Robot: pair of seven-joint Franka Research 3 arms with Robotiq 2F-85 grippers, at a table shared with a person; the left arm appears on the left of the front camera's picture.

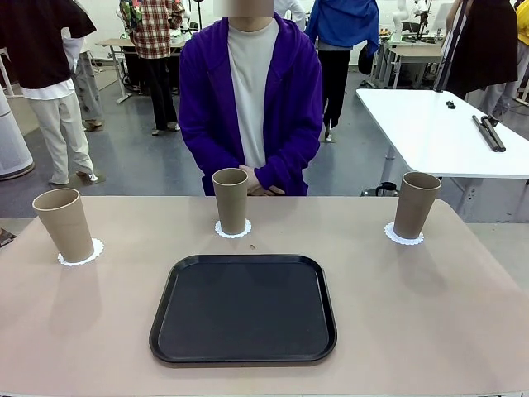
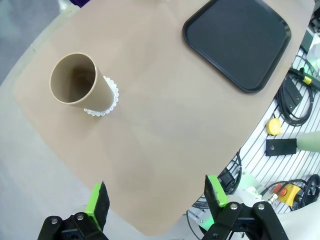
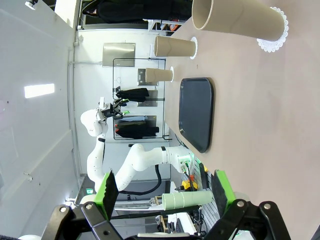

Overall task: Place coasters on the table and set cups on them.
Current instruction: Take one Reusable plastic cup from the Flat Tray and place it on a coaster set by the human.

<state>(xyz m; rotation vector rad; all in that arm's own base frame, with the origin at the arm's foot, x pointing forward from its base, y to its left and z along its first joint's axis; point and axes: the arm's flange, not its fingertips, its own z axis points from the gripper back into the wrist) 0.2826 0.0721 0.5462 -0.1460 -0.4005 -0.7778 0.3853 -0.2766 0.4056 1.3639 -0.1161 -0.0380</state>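
Observation:
Three tan cups stand upright on the beige table, each on a white lacy coaster. The left cup covers most of its coaster. The middle cup sits on a coaster, and the right cup on another coaster. My left gripper hangs open above the table's corner, well away from the left cup and its coaster. My right gripper is open and holds nothing, off the table's end; the nearest cup and its coaster lie far ahead.
A black tray lies at the table's near middle, with nothing on it. A person in a purple jacket stands at the far edge, hands clasped. A white table stands at the back right. Cables and a yellow button sit beside the table.

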